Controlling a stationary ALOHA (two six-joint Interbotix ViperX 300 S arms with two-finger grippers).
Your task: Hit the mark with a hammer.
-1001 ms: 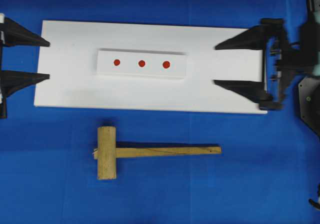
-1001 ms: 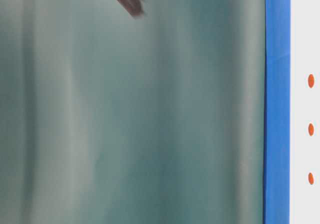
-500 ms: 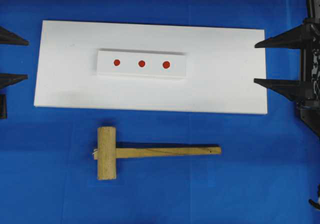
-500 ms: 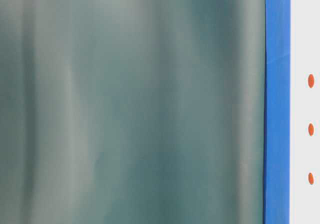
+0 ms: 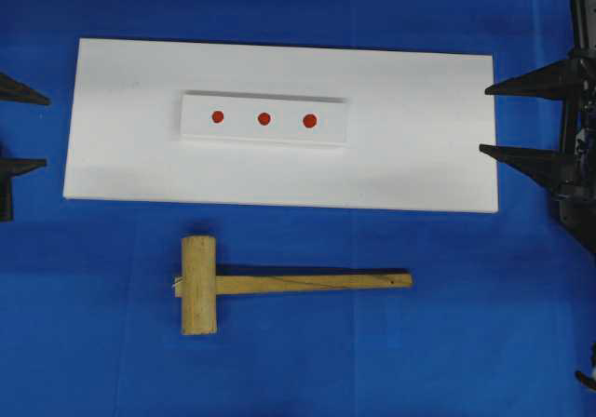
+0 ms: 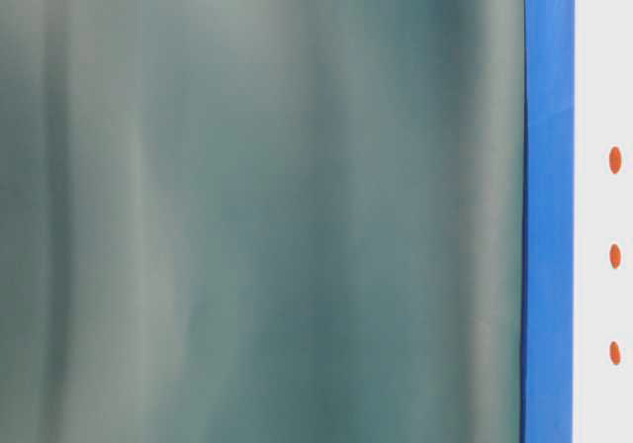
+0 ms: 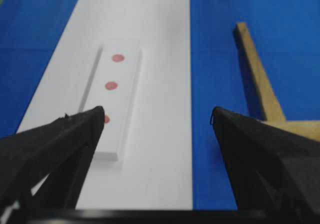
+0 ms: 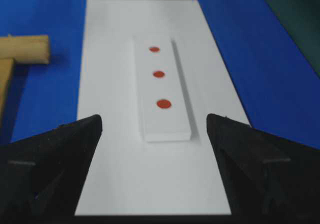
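A light wooden hammer (image 5: 279, 282) lies on the blue cloth in front of the white board (image 5: 419, 166), head at the left, handle pointing right. A raised white strip (image 5: 264, 133) on the board carries three red marks (image 5: 264, 118). My left gripper (image 5: 26, 130) is open and empty off the board's left edge. My right gripper (image 5: 489, 119) is open and empty at the board's right edge. The left wrist view shows the strip (image 7: 120, 84), the hammer handle (image 7: 257, 76) and the open gripper (image 7: 157, 115). The right wrist view shows the marks (image 8: 159, 74), the hammer head (image 8: 25, 49) and the open gripper (image 8: 154, 119).
Blue cloth (image 5: 484, 343) covers the table around the board. The table-level view is mostly a blurred grey-green surface (image 6: 257, 206), with a blue band (image 6: 549, 206) and three red marks (image 6: 615, 256) at its right edge.
Both grippers have drawn back from over the board's ends to its left and right edges. The dark finger tip seen in the table-level view has gone. The hammer has not moved.
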